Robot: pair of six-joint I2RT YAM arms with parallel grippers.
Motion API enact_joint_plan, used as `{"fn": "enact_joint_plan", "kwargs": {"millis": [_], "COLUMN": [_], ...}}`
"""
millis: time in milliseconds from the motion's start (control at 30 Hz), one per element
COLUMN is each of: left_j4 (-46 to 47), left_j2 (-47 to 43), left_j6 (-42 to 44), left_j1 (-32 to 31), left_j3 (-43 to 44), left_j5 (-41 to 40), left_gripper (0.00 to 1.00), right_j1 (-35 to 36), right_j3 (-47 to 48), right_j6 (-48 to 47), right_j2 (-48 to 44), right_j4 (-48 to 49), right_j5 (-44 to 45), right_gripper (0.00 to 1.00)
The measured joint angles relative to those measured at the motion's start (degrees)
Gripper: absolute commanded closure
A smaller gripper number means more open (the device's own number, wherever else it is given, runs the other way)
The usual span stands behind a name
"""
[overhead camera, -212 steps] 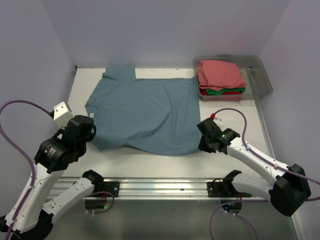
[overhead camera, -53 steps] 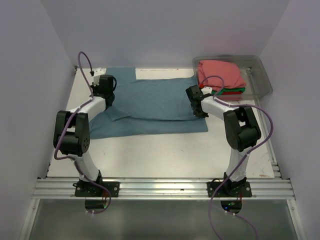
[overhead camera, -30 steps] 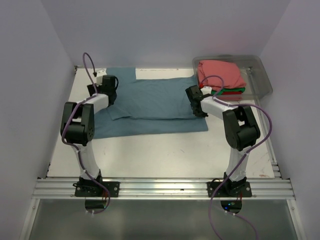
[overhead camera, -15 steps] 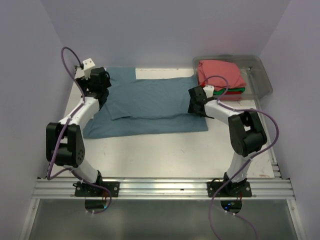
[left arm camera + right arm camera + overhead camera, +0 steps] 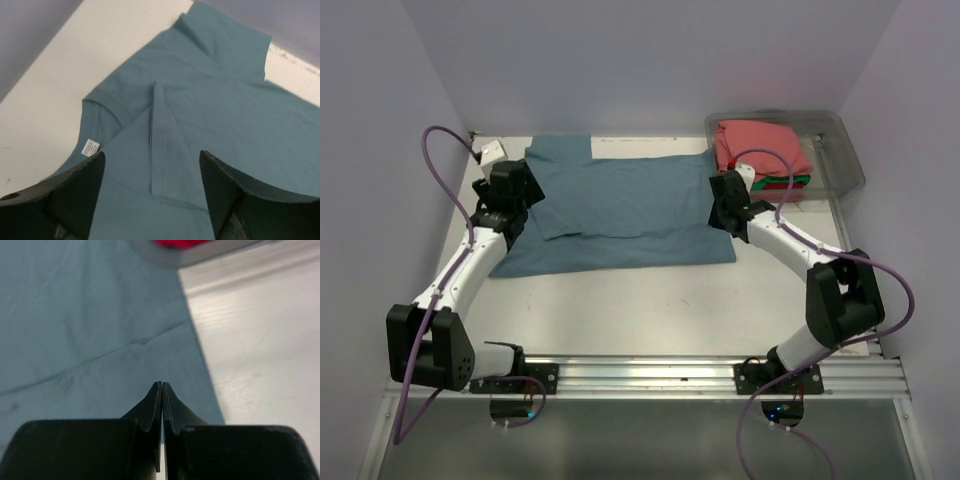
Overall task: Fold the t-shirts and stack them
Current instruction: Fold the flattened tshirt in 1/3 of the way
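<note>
A slate-blue t-shirt lies on the white table, folded over lengthwise, with one sleeve sticking out at the back left. My left gripper hovers over its left end with the jaws wide open and nothing between them. A crease and a white label show below it. At the shirt's right edge my right gripper is shut and holds no cloth. Folded pink, green and red t-shirts are stacked in a bin.
The clear plastic bin stands at the back right corner, close behind my right gripper. Purple walls close in the table on the left, back and right. Bare white table lies between the shirt and the metal rail at the near edge.
Both grippers have drawn outward off the shirt's ends, the left toward the near left, the right to the right. Both elbows have swung down toward the near edge. The shirt stays folded.
</note>
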Motion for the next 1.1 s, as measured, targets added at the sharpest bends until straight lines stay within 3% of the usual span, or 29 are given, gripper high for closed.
{"fn": "enact_joint_plan", "kwargs": {"millis": [33, 67, 100, 167, 200, 333, 467, 600, 1100], "left_j4": [-0.9, -1.7, -2.2, -2.9, -3.0, -3.5, -3.4, -1.3, 11.1], "left_j2": [-0.8, -1.5, -1.9, -2.7, -2.9, -3.1, -2.8, -0.5, 13.1], "left_j6": [-0.5, -1.1, -1.9, -2.9, -3.4, -5.0, -7.5, -9.9, -14.8], "left_j1": [0.0, 0.0, 0.0, 0.0, 0.0, 0.0, 0.0, 0.0, 0.0], "left_j3": [-1.1, -2.2, -3.1, -5.6, -6.7, -11.3, -12.8, -13.7, -16.2], "left_j5": [1.4, 2.6, 3.7, 6.1, 6.9, 10.4, 12.4, 13.1, 14.2], "left_gripper": [0.33, 0.61, 0.76, 0.98, 1.0, 1.0, 0.78, 0.65, 0.69], "right_j1": [-0.1, -0.1, 0.0, 0.7, 1.5, 6.4, 9.3, 9.2, 9.1], "right_j3": [-0.8, -1.5, -1.8, -1.8, -1.5, -0.3, -0.3, -0.8, -3.8], "right_j6": [-0.5, -1.1, -1.6, -2.6, -3.0, -4.3, -4.4, -4.3, -5.0], "right_j2": [0.0, 0.1, 0.2, 0.8, 1.2, 2.7, 3.7, 4.8, 5.2], "right_j4": [0.4, 0.8, 1.0, 2.4, 2.9, 4.0, 4.6, 5.0, 4.9], "right_j5": [-3.0, -6.6, -10.5, -17.8, -20.6, -26.8, -30.3, -31.0, -30.7], "right_gripper": [1.0, 1.0, 1.0, 1.0, 1.0, 1.0, 1.0, 1.0, 1.0]}}
